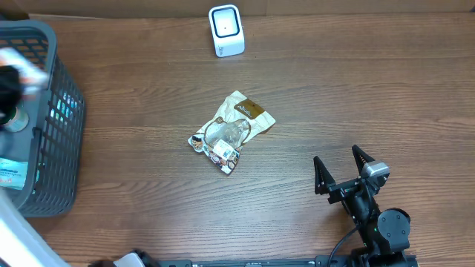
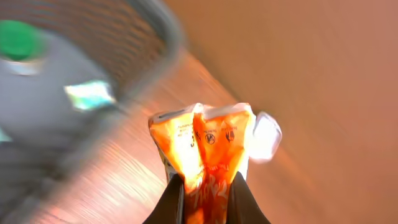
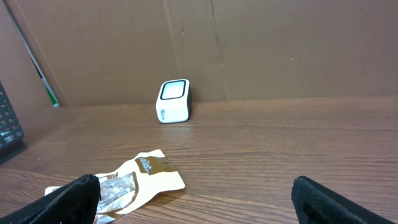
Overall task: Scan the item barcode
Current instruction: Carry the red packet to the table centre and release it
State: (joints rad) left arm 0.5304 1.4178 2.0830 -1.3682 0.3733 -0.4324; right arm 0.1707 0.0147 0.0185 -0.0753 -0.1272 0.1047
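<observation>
- The left wrist view is smeared by motion. I can make out the left gripper, its two dark fingers pressed together on the lower end of a crinkled orange foil packet.
- The frame edge cuts off the bottom of the packet. Its print is too blurred to read, and I cannot find a barcode.
- A white blob sits at the packet's right edge. I cannot tell what it is.
- Overhead, the left arm is only a dark and pale blur above the dark grey plastic mesh basket at the table's left edge. I cannot pick out the packet there.
- In the wrist view the packet is held up beside the basket rim.
- Some of the basket's contents show through its open top. A green-capped bottle shows, blurred.
- The right gripper is at the front right of the wooden table, fingers spread wide with nothing between them.
- A white box-shaped barcode scanner stands upright at the far edge, before a brown cardboard wall, well apart from both grippers.
- A clear and tan snack pouch lies flat mid-table, between the scanner and the right gripper. In the right wrist view, one finger partly hides its near end.
</observation>
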